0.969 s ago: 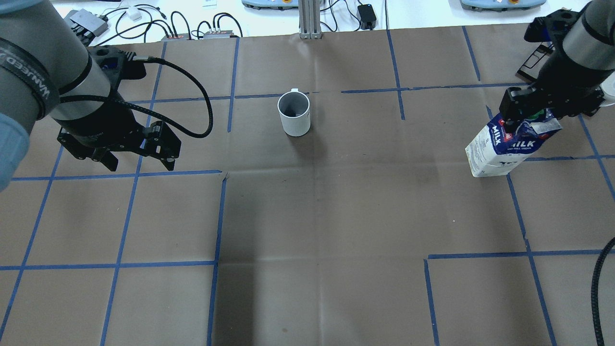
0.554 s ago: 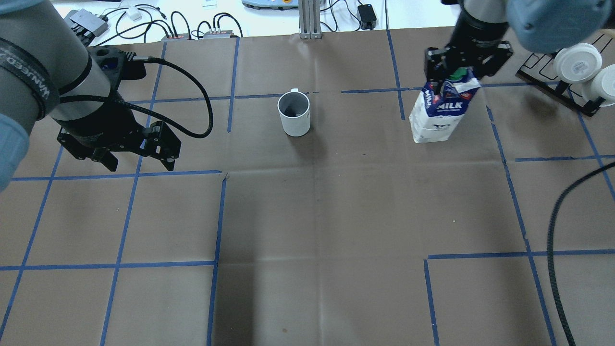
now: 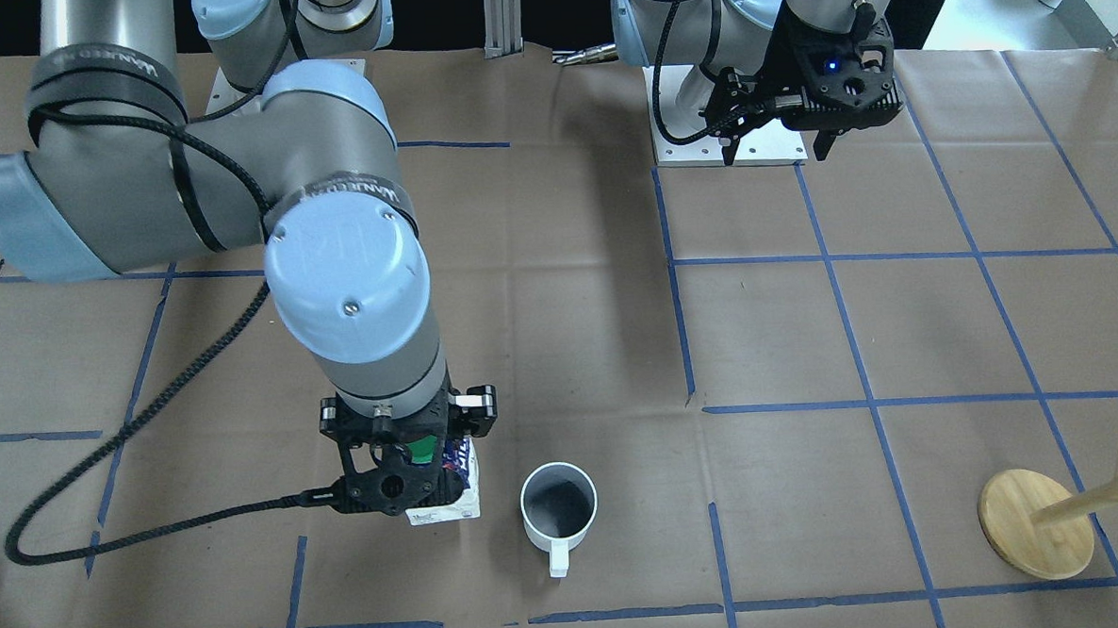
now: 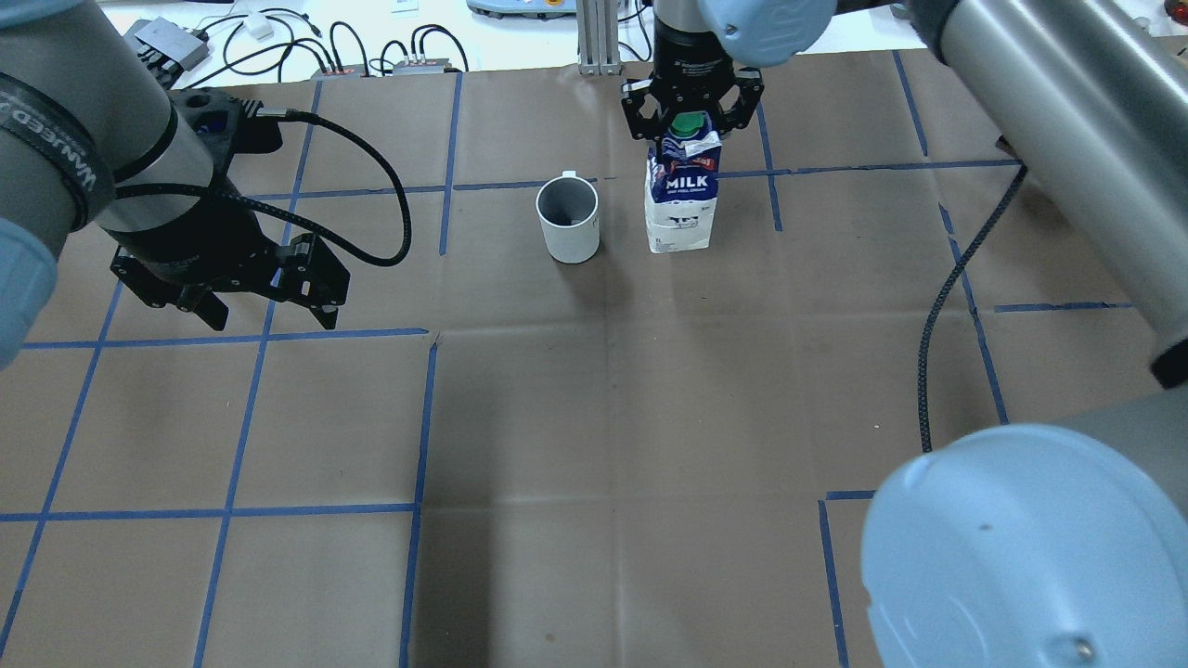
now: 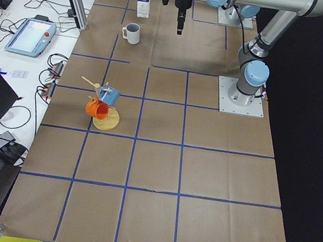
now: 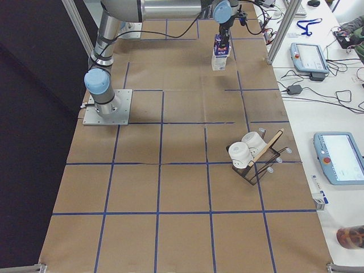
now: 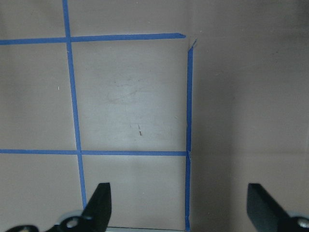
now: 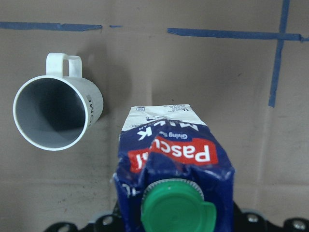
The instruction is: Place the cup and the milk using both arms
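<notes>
The cup point(image 4: 568, 218) stands upright on the brown paper, handle pointing away from the robot; it also shows in the front view point(image 3: 558, 507) and the right wrist view point(image 8: 55, 113). The milk point(image 4: 682, 199) is upright just to the right of the cup, a small gap between them. My right gripper point(image 4: 691, 130) is shut on the milk's gable top, by the green cap point(image 8: 176, 208). I cannot tell whether the carton's base touches the paper. My left gripper point(image 4: 272, 320) is open and empty, well left of the cup, above bare paper point(image 7: 135, 106).
A wooden mug tree point(image 3: 1035, 520) with a blue and an orange cup stands on the robot's far left. A black rack with white cups point(image 6: 250, 153) stands on its right. The right arm's cable point(image 4: 947, 297) hangs over the table. An aluminium post point(image 4: 599, 37) stands behind the milk.
My right gripper has carried the milk from the table's right side leftward to beside the cup. The left arm and the cup have not moved.
</notes>
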`<state>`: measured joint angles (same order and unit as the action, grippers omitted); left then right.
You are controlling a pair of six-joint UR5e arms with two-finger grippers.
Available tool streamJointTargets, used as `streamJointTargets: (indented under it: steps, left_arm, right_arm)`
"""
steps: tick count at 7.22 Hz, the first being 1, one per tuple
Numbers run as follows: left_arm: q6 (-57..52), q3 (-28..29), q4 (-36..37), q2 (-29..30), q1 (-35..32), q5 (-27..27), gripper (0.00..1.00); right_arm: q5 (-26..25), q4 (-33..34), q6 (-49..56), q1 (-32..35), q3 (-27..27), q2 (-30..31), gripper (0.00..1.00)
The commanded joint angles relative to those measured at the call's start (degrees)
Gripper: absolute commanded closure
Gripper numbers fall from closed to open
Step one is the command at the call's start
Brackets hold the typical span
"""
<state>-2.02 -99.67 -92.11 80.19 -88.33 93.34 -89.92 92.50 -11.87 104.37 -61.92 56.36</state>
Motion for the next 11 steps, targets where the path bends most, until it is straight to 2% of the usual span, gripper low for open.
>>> streamJointTargets:
  steps: [1, 4, 5, 6, 9, 11]
  left_arm:
    - [0.0, 0.0, -0.09, -0.04, 0.0, 0.0, 0.0]
    - [0.0, -0.09, 0.0, -0.04, 0.0, 0.0, 0.0]
    - [0.0, -0.09, 0.0, -0.04, 0.0, 0.0, 0.0]
    - [0.0, -0.09, -0.09, -0.13, 0.0, 0.0, 0.0]
    - [0.09, -0.09, -0.09, -0.13, 0.0, -0.35, 0.0]
    - [0.0, -0.18, -0.09, -0.13, 0.0, -0.35, 0.0]
  right_arm:
    - [2.2, 0.84, -2.45, 0.84, 1.1, -2.56, 0.38]
    - [1.85, 3.47, -3.87, 0.4, 1.36, -4.58, 0.37]
    - [1.68, 4.0, -3.87, 0.31, 1.27, -4.68, 0.33]
    - [1.76, 4.35, -3.95, 0.31, 1.19, -4.68, 0.0]
    - [1.5, 3.75, -3.6, -1.09, 1.45, -2.41, 0.0]
    - [1.76, -3.26, -0.81, -3.19, -0.04, 4.34, 0.0]
